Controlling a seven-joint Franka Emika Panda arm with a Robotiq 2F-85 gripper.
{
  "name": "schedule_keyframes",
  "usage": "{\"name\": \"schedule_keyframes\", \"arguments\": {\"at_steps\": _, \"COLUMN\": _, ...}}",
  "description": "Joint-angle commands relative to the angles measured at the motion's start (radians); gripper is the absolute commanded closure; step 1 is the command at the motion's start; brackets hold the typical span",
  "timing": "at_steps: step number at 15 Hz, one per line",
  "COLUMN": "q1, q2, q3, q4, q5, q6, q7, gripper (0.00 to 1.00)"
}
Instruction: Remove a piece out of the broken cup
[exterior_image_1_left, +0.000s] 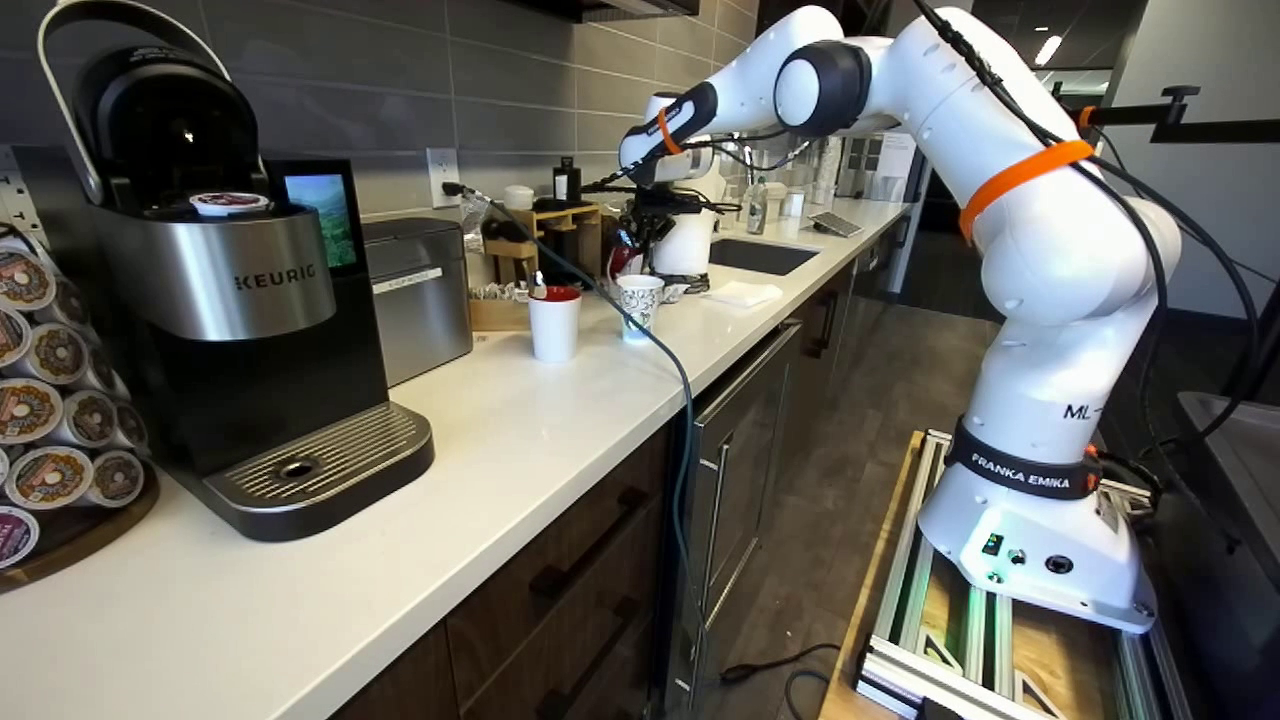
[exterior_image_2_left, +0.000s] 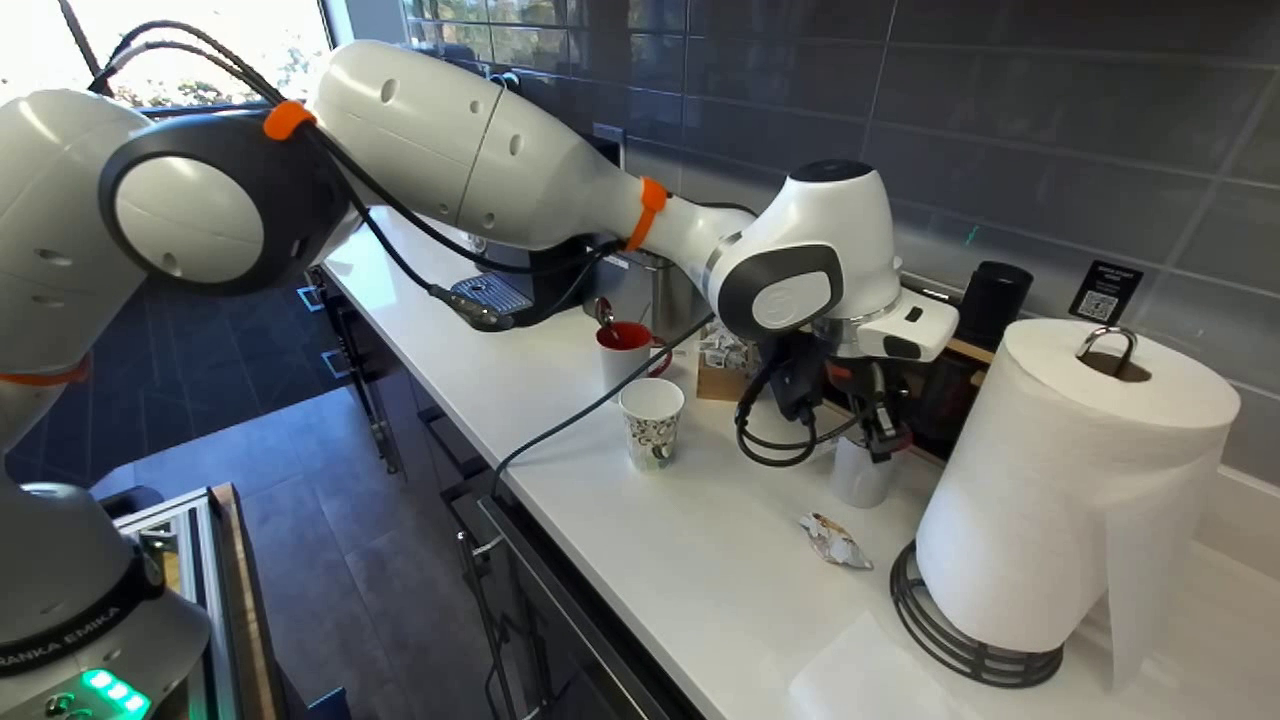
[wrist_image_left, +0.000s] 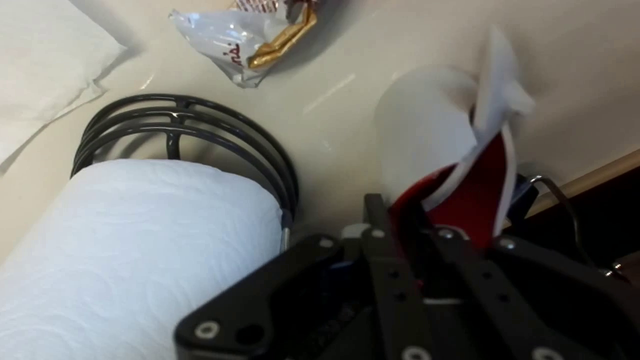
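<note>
The broken cup is white outside and red inside, with a jagged white broken edge. It shows in the wrist view (wrist_image_left: 427, 125), and in an exterior view (exterior_image_2_left: 860, 475) its white wall is near the counter under the gripper. A pointed piece (wrist_image_left: 475, 197), red inside with white edges, sticks up at its rim. My gripper (wrist_image_left: 395, 207) reaches to the rim, its fingers close together with a red wall between them. I cannot tell whether that wall is the loose piece or the cup's own side. The gripper also shows in both exterior views (exterior_image_1_left: 640, 240) (exterior_image_2_left: 885, 440).
A paper towel roll (exterior_image_2_left: 1070, 500) on a black wire stand is close beside the gripper. A crumpled wrapper (exterior_image_2_left: 835, 540) and a napkin (exterior_image_1_left: 745, 293) lie nearby. A patterned paper cup (exterior_image_2_left: 652, 425), a red-and-white mug (exterior_image_1_left: 554, 330) and a cable cross-counter (exterior_image_1_left: 600, 290) are towards the coffee machine (exterior_image_1_left: 250, 300).
</note>
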Motion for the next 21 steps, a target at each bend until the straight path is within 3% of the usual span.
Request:
{"name": "schedule_keyframes", "arguments": {"at_steps": 1, "q1": 0.002, "q2": 0.014, "q3": -0.005, "q4": 0.027, "q5": -0.005, "q6": -0.043, "q7": 0.01, "gripper": 1.0}}
{"name": "schedule_keyframes", "arguments": {"at_steps": 4, "q1": -0.009, "q2": 0.008, "q3": -0.001, "q4": 0.028, "q5": -0.012, "q6": -0.048, "q7": -0.035, "gripper": 0.98}}
{"name": "schedule_keyframes", "arguments": {"at_steps": 12, "q1": -0.076, "q2": -0.042, "q3": 0.086, "q4": -0.043, "q5": 0.0, "q6": -0.045, "q7": -0.433, "gripper": 0.98}}
{"name": "schedule_keyframes", "arguments": {"at_steps": 16, "q1": -0.095, "q2": -0.035, "q3": 0.106, "q4": -0.039, "q5": -0.002, "q6": -0.051, "q7": -0.547, "gripper": 0.98}}
{"name": "schedule_keyframes", "arguments": {"at_steps": 17, "q1": -0.095, "q2": -0.029, "q3": 0.106, "q4": -0.032, "q5": -0.001, "q6": -0.058, "q7": -0.554, "gripper": 0.68}}
{"name": "schedule_keyframes", "arguments": {"at_steps": 18, "q1": -0.096, "q2": -0.026, "q3": 0.107, "q4": -0.029, "q5": -0.002, "q6": -0.065, "q7": -0.562, "gripper": 0.67}}
{"name": "schedule_keyframes", "arguments": {"at_steps": 21, "q1": -0.09, "q2": -0.016, "q3": 0.096, "q4": -0.023, "q5": -0.006, "q6": -0.099, "q7": -0.567, "gripper": 0.46}}
